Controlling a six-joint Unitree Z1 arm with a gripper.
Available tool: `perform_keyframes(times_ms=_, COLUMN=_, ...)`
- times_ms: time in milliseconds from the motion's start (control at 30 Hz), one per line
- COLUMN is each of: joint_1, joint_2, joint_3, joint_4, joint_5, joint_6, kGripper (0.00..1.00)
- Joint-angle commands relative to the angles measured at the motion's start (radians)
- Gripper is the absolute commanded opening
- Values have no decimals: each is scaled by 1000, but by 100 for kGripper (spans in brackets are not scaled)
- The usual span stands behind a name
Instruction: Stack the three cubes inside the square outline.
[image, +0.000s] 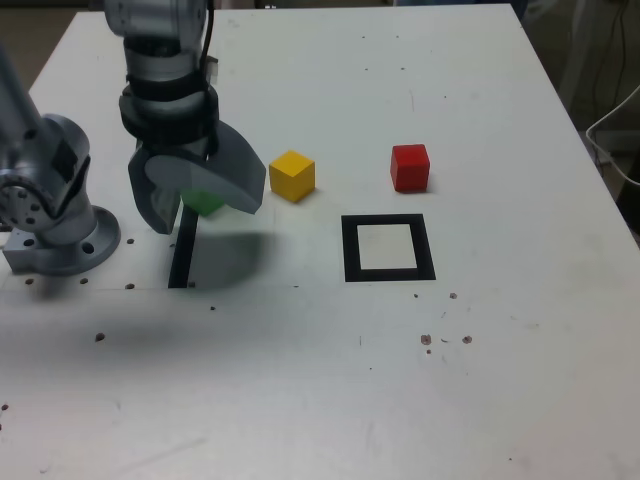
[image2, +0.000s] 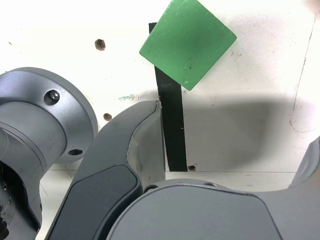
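The grey metal gripper hung with its 2 jaws wide apart, seemingly just above the solid green cube on the straight black tape strip. The yellow cube and red cube sat outside the square black tape outline.

Grey curved pincer, dark ribbed wrist, round bolted base

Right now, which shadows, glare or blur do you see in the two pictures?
Exterior view: soft shadow under the jaws, bright glare across the near tabletop, arm blurred at the left edge. Wrist view: broad soft shadow beside the black strip; white surface nearly washed out near the green cube.
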Motion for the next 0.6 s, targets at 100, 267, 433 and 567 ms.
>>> perform_keyframes(times_ms=100, joint_1=2, joint_2=-2, joint_3=1, joint_4=2, joint_5=-14, joint_6=-1, kGripper=99)
perform_keyframes(times_ms=267, joint_1=2, joint_2=1, joint_3=4, joint_4=3, joint_5=-17, joint_6=0, kGripper=99)
perform_keyframes(times_ms=433, joint_1=2, joint_2=-1, joint_3=-2, joint_4=20, joint_5=-25, joint_6=2, kGripper=99)
perform_keyframes(times_ms=567, joint_1=2, joint_2=-5, joint_3=-45, joint_4=74, joint_5=-20, joint_6=2, kGripper=99)
